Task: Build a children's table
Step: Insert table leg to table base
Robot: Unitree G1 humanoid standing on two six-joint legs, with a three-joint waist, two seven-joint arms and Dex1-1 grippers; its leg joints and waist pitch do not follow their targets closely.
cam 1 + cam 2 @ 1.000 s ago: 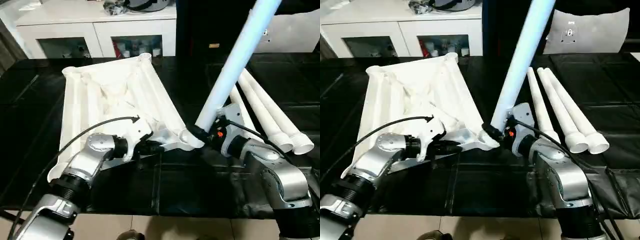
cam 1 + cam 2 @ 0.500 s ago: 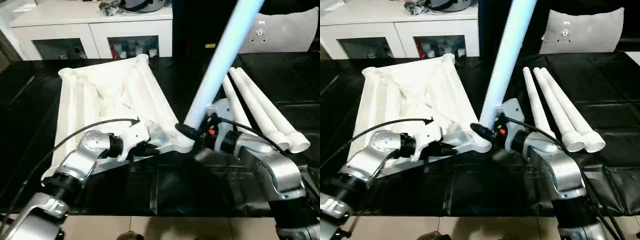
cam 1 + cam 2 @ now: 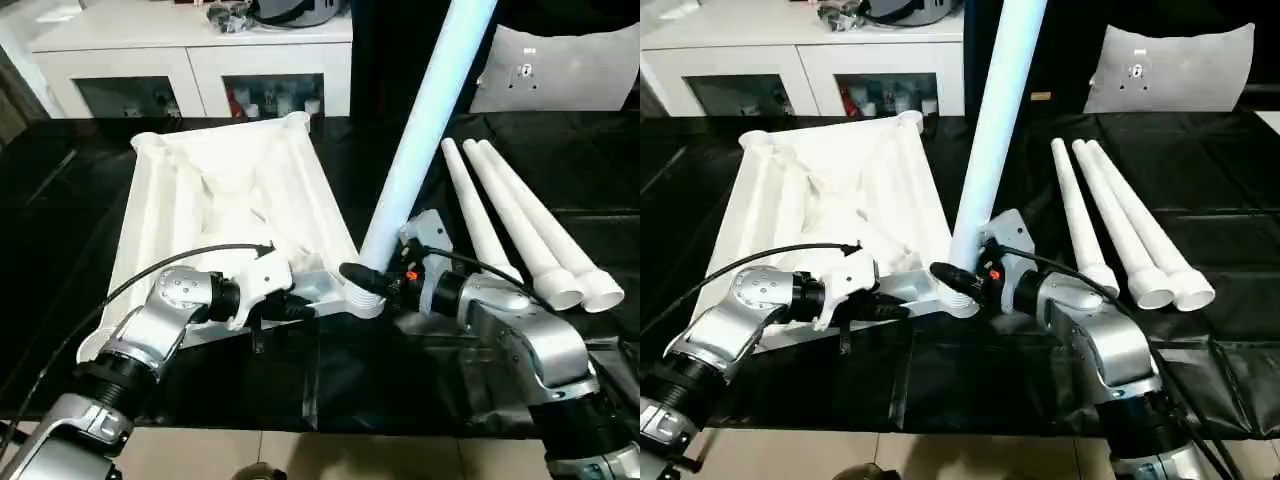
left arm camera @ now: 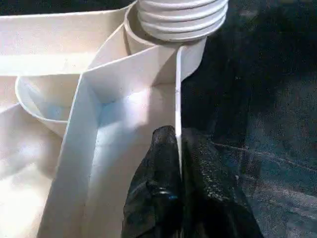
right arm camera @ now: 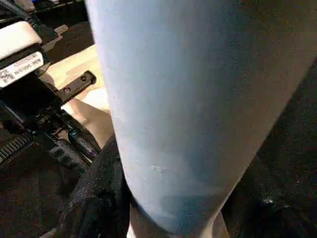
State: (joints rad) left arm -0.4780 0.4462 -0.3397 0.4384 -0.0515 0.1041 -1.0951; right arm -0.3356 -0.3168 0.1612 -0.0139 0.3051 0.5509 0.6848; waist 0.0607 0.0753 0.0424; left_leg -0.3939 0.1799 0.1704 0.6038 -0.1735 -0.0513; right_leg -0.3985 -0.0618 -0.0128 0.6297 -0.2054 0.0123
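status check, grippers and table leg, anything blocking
Left gripper pinched shut on table top rim. Right gripper clamped on upright leg, threaded end at corner socket. Three spare legs lying aside, nothing blocking.

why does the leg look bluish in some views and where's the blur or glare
Head views: the raised long white tapered plastic leg takes a pale blue cast, while the three legs lying on the black mat stay plain white. Right wrist view: that leg sits very close, soft and shadowed. Left wrist view: the square white plastic tabletop's thin rim wall glares bright, the black fingers are soft and grainy.
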